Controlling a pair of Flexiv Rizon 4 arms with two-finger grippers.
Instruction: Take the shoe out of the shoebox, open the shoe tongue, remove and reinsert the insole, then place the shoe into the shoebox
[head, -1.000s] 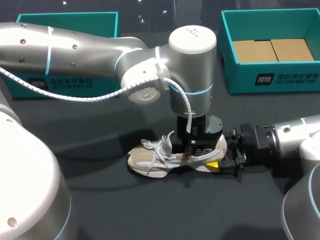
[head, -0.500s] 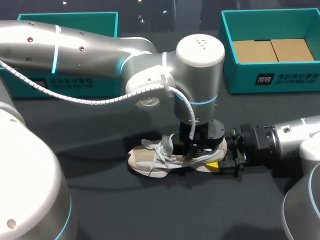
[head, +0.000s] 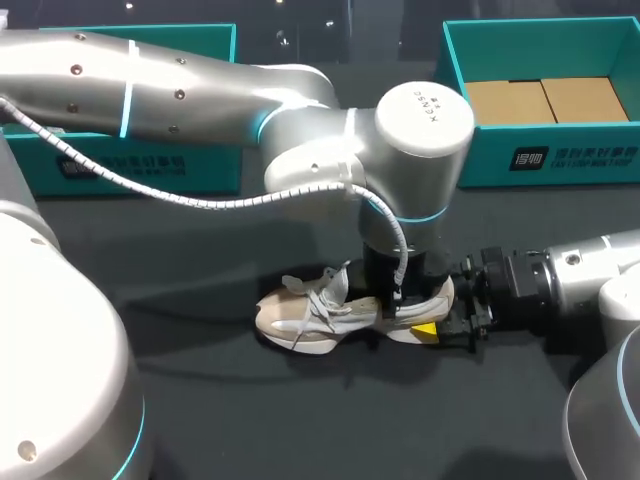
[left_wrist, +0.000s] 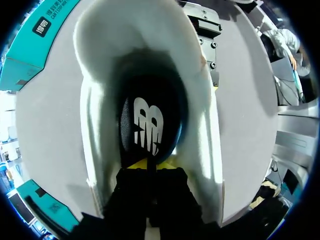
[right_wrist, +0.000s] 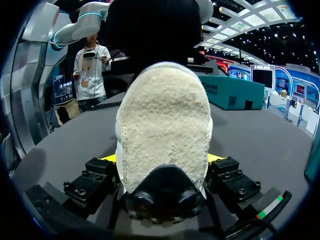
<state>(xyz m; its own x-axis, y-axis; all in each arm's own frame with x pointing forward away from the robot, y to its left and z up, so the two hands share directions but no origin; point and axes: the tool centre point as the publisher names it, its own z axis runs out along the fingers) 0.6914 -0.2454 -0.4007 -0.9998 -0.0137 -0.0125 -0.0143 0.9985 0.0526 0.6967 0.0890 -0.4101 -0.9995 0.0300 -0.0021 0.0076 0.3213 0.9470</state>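
Observation:
A beige shoe (head: 310, 318) with loose white laces lies on its sole on the dark table, toe toward the left. My left gripper (head: 395, 303) reaches straight down into the shoe's opening. In the left wrist view its yellow tips (left_wrist: 150, 164) are pressed together on the heel end of the black insole (left_wrist: 147, 125) inside the shoe (left_wrist: 97, 105). My right gripper (head: 442, 322) comes in from the right, its fingers (right_wrist: 95, 182) clamping the fuzzy heel (right_wrist: 165, 125) from both sides.
A teal shoebox (head: 540, 160) with a cardboard bottom stands open at the back right. A second teal box (head: 130, 165) stands at the back left, partly behind my left arm. Dark table surface lies in front of the shoe.
My left arm has shifted to the right and sunk deeper into the shoe, and its fingers have closed. The right arm and the shoe have stayed put.

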